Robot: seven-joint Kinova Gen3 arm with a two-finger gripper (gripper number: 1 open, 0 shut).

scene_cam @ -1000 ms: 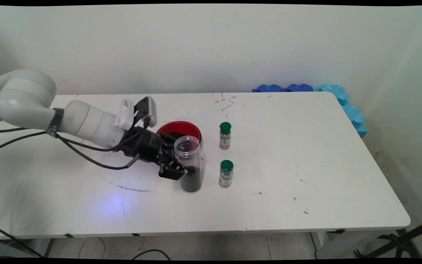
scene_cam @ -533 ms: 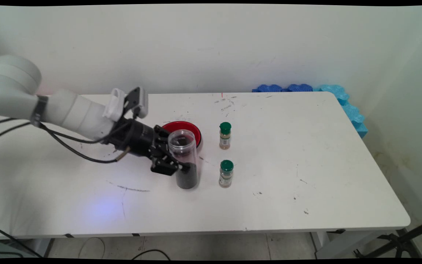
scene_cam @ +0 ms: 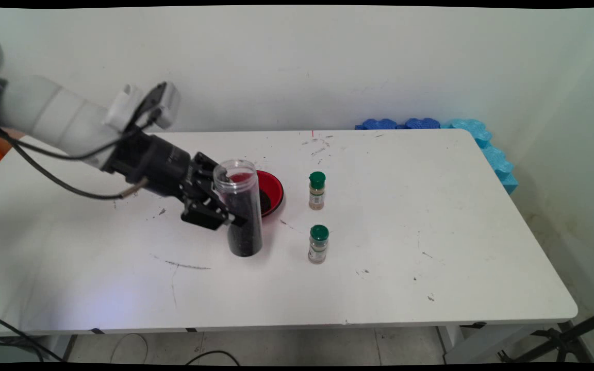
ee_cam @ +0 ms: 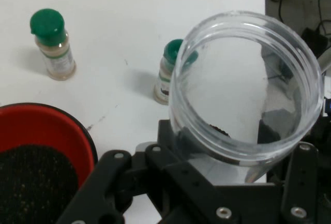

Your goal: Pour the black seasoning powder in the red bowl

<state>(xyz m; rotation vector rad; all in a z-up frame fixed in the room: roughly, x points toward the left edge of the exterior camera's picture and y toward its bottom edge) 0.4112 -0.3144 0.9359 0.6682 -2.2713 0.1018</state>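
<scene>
My black gripper is shut on a tall clear jar about half full of dark grains. The lidless jar tilts slightly and hangs well above the table, in front of a red bowl that also holds dark grains. In the hand view the jar's open mouth fills the middle and right, between my fingers, with the red bowl at lower left. Two small green-capped spice bottles stand right of the bowl, one further back and one nearer; the hand view shows them as one bottle and another bottle behind the jar.
The white table carries scuffs and dark pen marks. Blue foam pieces lie along its far right corner and right edge. Black cables hang from the arm at the left.
My gripper has moved left and upward with the jar in its grasp, lifting it from beside the nearer spice bottle to a spot in front of the bowl's left side.
</scene>
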